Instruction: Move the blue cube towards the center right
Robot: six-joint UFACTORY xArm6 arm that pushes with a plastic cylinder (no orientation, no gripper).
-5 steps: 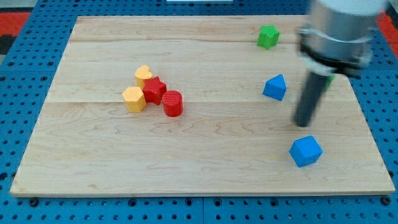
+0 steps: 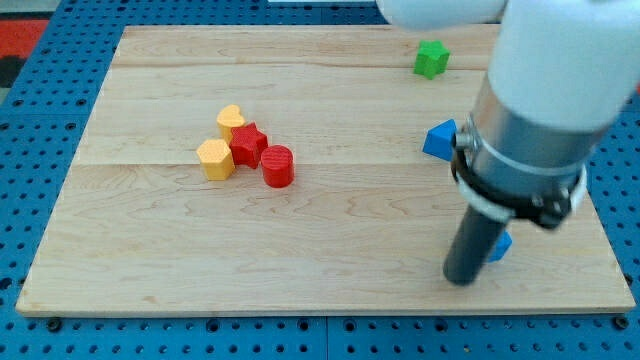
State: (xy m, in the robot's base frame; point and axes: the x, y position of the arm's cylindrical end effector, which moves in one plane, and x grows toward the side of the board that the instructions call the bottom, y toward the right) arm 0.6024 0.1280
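Note:
The blue cube [image 2: 503, 245] lies near the board's bottom right and is mostly hidden behind my rod; only a sliver shows at the rod's right side. My tip [image 2: 460, 279] rests on the board just below and left of the cube, touching or nearly touching it. A second blue block, triangular [image 2: 438, 139], sits above it at the centre right, partly covered by the arm.
A green star-shaped block sits near the top right. At centre left is a cluster: two yellow blocks [image 2: 231, 118] [image 2: 215, 158], a red star-like block [image 2: 249, 143] and a red cylinder [image 2: 278, 166]. The wooden board [image 2: 300, 240] ends close below my tip.
My tip has moved down and slightly left, from above the blue cube to its lower left. The arm now covers most of the cube. The other blocks have not moved.

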